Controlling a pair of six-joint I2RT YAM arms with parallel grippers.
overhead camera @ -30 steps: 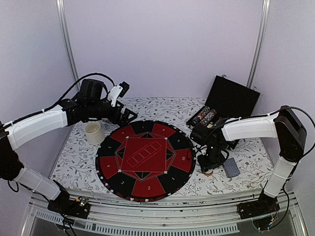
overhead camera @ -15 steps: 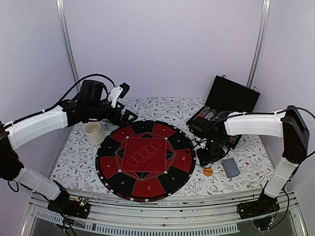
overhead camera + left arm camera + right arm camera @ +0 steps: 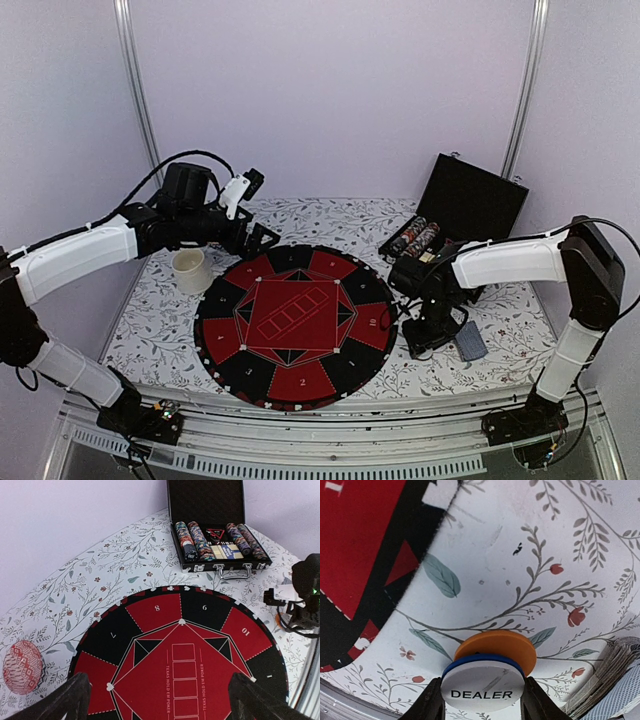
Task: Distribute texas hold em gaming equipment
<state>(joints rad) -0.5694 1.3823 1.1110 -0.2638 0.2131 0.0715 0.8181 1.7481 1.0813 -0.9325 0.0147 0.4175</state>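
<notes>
Right gripper grasps the dealer disc beside the cards. Left gripper hangs released above the mat.

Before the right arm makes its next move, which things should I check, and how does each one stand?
1. Right gripper grips the white dealer disc: ok, a finger on each side.
2. Blue disc under it also held: cannot tell.
3. Orange disc free of the grip: ok.
4. Card deck apart from the gripper: ok.
5. Left gripper open, empty, above the round mat: ok.
</notes>
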